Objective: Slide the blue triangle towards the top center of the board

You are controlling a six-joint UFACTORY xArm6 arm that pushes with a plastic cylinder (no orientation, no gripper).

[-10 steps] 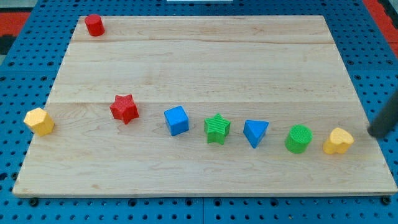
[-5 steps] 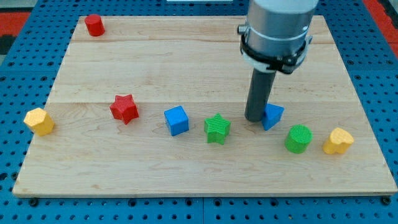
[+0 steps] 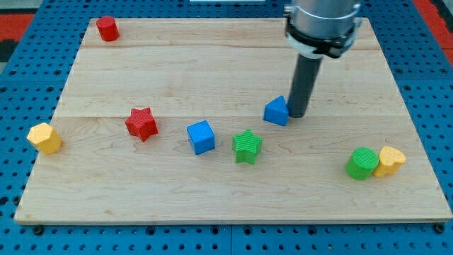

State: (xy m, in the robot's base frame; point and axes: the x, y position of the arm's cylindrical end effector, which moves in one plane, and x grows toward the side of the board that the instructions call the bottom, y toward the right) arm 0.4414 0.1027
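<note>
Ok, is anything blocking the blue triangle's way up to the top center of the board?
Nothing visible does. The blue triangle has bare wood above it up to the top edge. My tip sits against its right side, and the green star lies below it.

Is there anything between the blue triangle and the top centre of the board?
No. In the camera view, only bare wood lies between the blue triangle and the board top centre. My tip touches the triangle's right side.

Blue triangle (image 3: 277, 112): we see a small blue wedge flat on the wooden board (image 3: 212, 64) — right of centre.
Neighbour: our tip (image 3: 297, 115) touches it at 3 o'clock.
</note>
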